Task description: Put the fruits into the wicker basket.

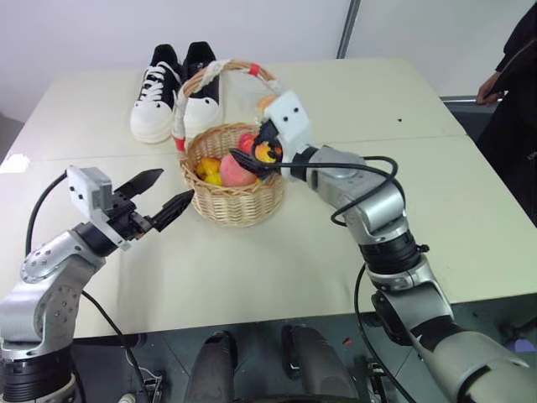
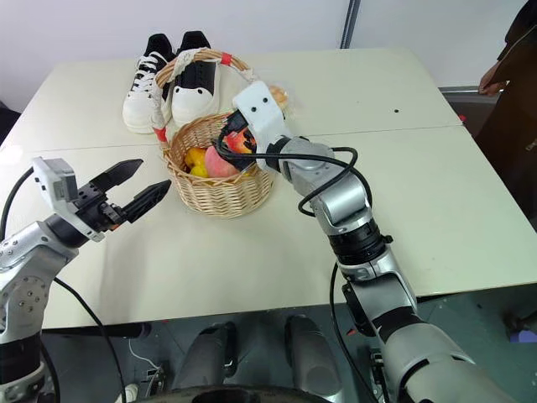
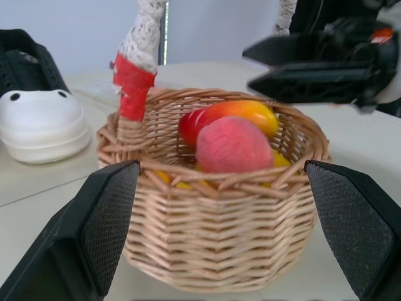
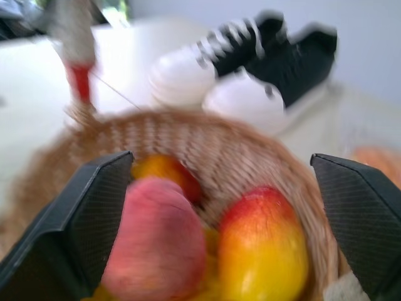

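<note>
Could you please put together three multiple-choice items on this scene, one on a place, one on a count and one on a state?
1. Where is the peach?
A. Inside the wicker basket
B. On the table beside the shoes
C. In the left gripper

2. How many shoes stand behind the basket?
A. One
B. Two
C. Four

3. What is the state of the right gripper?
A. Shut on the peach
B. Shut on the basket handle
C. Open, over the basket, holding nothing

Answers:
1. A: the peach lies in the basket next to a mango.
2. B: a pair of black and white shoes stands on the table behind the basket.
3. C: its fingers stand wide apart above the fruits, with nothing between them. The left gripper is also open, beside the basket.
</note>
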You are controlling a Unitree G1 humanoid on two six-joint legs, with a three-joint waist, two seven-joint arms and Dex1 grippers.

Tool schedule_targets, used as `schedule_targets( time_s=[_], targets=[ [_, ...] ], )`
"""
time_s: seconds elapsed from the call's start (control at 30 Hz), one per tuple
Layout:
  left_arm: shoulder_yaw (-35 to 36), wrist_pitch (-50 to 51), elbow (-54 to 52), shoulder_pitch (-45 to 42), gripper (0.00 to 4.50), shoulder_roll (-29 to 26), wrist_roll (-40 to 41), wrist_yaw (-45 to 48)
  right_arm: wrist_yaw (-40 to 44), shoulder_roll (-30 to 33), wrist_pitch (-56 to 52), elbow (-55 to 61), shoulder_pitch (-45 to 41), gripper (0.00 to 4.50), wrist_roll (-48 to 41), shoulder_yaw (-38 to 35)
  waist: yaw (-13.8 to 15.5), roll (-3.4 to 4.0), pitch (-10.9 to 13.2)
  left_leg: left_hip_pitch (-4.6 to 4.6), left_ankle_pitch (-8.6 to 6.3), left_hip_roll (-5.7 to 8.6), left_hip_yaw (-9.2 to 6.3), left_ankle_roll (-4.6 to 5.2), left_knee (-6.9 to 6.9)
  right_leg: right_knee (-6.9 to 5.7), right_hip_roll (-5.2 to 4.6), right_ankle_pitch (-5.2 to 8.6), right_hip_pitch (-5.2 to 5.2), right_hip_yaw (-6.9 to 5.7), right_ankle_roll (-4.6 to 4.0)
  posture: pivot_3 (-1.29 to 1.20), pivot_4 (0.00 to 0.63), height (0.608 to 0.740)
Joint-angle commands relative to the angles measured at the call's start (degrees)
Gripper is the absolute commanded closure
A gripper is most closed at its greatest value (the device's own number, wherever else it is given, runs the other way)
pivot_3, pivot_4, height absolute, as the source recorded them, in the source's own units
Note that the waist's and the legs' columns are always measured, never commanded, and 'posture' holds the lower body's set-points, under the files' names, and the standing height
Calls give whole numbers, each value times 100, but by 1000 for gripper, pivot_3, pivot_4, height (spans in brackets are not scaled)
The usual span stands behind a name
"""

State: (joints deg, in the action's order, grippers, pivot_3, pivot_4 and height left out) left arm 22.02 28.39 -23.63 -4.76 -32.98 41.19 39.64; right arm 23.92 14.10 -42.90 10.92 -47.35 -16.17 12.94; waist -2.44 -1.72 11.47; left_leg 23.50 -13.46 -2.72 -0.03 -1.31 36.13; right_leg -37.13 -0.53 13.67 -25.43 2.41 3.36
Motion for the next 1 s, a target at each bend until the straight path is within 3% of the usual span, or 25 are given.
schedule_targets(
  time_s=[0.03, 0.1, 0.17, 0.37, 0.53, 0.63, 0.83, 1.0],
  targets=[
    [65, -91, -211, 1, 0, -13, 123, -24, 854, 512, 34, 1459, 634, 47, -746, -395, 16, -1, 0, 0, 0, 0, -1, 0, 1, 1, 0, 0, 2, -1, 0, 0, 150, 740],
    [57, -100, -184, -21, 0, -23, 155, -14, 1050, 733, -184, 1956, 1038, 47, -1217, -732, 20, -1, 0, -3, 0, 1, -6, 0, 5, 3, -2, 3, 10, -4, 4, 0, 150, 740],
    [18, -123, -157, -58, 0, -12, 187, 17, 704, 696, -289, 1823, 1101, 47, -1096, -865, -14, -1, 0, -3, 0, 3, -3, 0, 9, 3, -2, 4, 11, -2, 3, 0, 150, 740],
    [-72, -98, -159, -272, 0, 110, 521, 121, -498, 23, 325, 172, 520, 47, -149, -902, -29, -1, -1, -27, 7, -3, -4, -9, 12, -5, 26, -10, 14, 9, -55, 0, 150, 740],
    [-119, -87, -217, -246, 0, 106, 549, 115, -626, -412, 944, -861, 206, 47, -22, -1053, -12, -1, -1, -19, 9, -20, -17, -10, 8, -6, 51, -20, 7, 13, -34, 0, 150, 740],
    [-118, -107, -279, -185, 0, 135, 548, 95, -687, -560, 1016, -1018, 172, 1332, -159, -1285, -5, -1, -1, -12, 7, -21, -17, -8, 4, -5, 51, -16, 2, 13, -27, 0, 150, 740],
    [-210, -135, -395, -70, 0, 226, 506, 44, -509, -363, 880, -370, 348, 4418, -320, -1440, -2, 1, 0, -13, 7, -21, -17, -8, 4, -4, 49, -16, 2, 13, -27, 0, 150, 740],
    [-239, -146, -335, -111, 0, 194, 518, 52, -541, 279, 768, 144, 591, 4418, -421, -2046, 11, 1, 0, -12, 7, -21, -18, -8, 9, -5, 49, -16, 3, 12, -28, 0, 150, 740]
  ],
)
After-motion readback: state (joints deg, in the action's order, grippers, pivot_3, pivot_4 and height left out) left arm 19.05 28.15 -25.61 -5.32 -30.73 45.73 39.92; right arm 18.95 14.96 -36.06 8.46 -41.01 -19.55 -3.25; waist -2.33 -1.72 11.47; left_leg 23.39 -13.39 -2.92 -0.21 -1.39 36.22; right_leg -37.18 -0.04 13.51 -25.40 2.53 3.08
